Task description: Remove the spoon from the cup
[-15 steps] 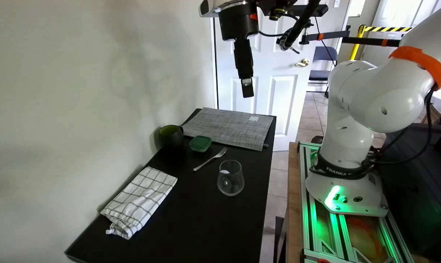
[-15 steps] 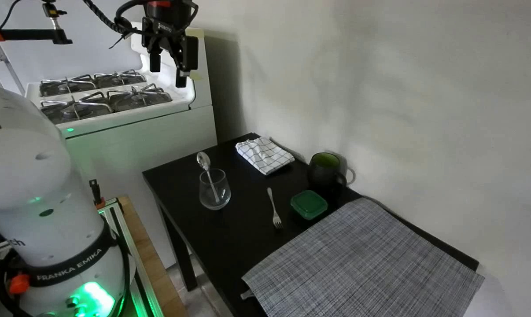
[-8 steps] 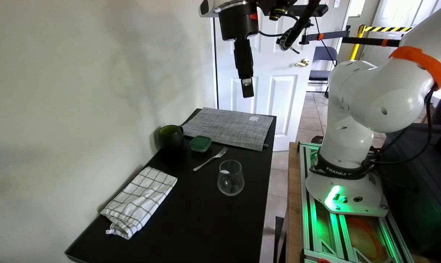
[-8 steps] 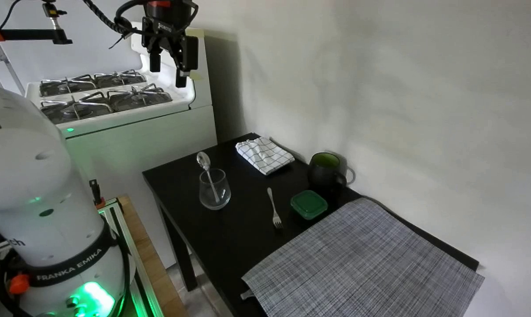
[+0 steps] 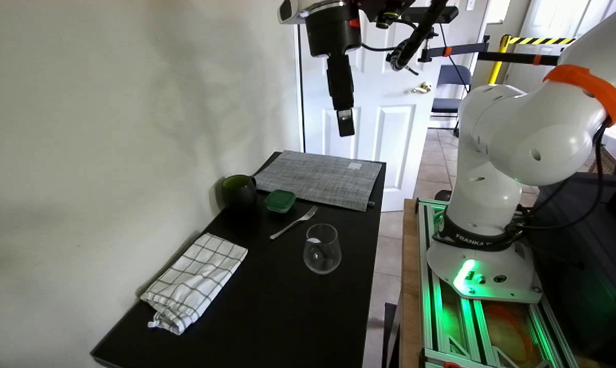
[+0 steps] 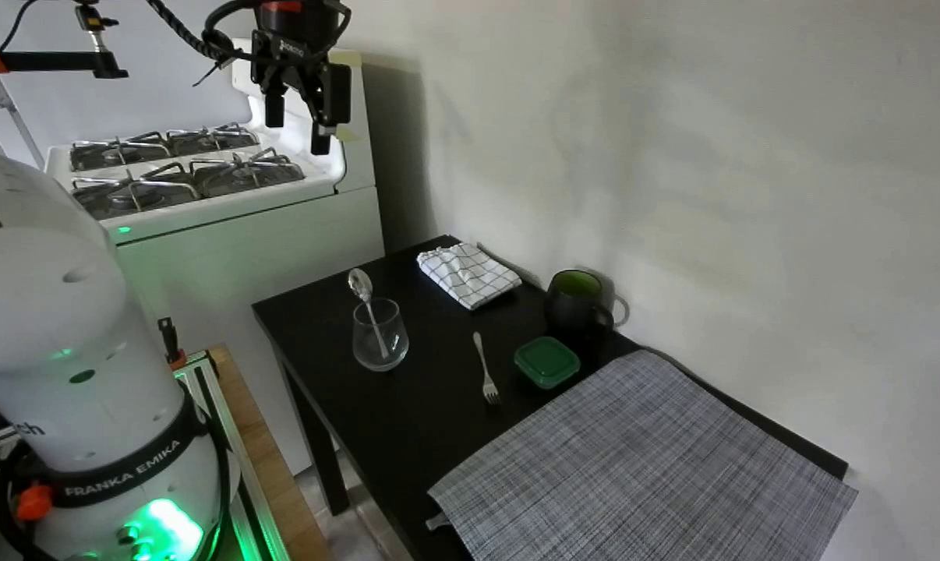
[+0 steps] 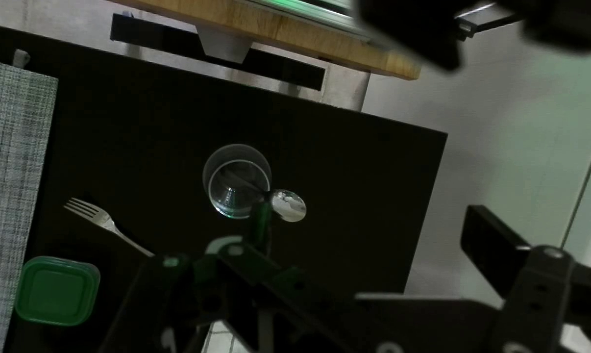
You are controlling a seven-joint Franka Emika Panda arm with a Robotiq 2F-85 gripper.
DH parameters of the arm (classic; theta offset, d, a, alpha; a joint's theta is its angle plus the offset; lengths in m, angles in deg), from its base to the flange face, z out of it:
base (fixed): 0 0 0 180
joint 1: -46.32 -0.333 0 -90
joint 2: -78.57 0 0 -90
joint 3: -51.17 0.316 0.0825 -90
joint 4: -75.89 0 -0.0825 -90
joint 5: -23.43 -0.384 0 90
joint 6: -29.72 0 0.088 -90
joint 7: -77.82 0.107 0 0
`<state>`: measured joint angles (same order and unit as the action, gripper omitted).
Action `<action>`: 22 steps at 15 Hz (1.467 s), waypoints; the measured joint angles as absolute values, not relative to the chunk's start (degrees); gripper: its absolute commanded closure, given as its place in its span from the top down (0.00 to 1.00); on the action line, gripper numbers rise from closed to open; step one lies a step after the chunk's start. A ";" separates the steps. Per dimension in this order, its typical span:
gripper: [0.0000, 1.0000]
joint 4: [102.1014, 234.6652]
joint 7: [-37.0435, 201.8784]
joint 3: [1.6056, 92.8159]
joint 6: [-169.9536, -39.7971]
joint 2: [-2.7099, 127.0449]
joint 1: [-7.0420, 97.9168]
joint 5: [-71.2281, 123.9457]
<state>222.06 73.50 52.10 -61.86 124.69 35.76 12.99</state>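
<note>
The silvery spoon (image 6: 361, 285) leans in the clear glass cup (image 6: 396, 336), bowl up above the rim and handle down inside. In the wrist view the spoon's bowl (image 7: 289, 206) sticks out past the rim of the glass (image 7: 233, 189). In an exterior view the glass (image 5: 322, 255) shows only a pale spot at its rim, and the spoon is hard to make out. My gripper (image 6: 297, 135) is open and empty, high above the table and apart from the glass. It also shows edge-on in an exterior view (image 5: 346, 125) and with wide-apart fingers in the wrist view (image 7: 366, 208).
On the black table (image 6: 408, 436) are a fork (image 6: 484, 370), a green-lidded container (image 6: 547, 362), a dark mug (image 6: 573, 304) by the wall, a checked cloth (image 6: 470, 275) and a grey placemat (image 6: 649, 467). A white stove (image 6: 244, 249) stands beyond the table's end.
</note>
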 measured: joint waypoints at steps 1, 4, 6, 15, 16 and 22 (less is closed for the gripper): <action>1.00 222.06 73.50 52.10 -61.86 124.69 35.76 12.99; 1.00 222.06 73.50 52.10 -61.86 124.69 35.76 12.99; 1.00 222.06 73.50 52.10 -61.86 124.69 35.76 13.00; 1.00 222.06 73.50 52.10 -61.86 124.69 35.76 13.00; 1.00 222.06 73.50 52.10 -61.86 124.69 35.76 13.00; 1.00 223.03 75.21 53.71 -65.49 122.97 37.95 13.38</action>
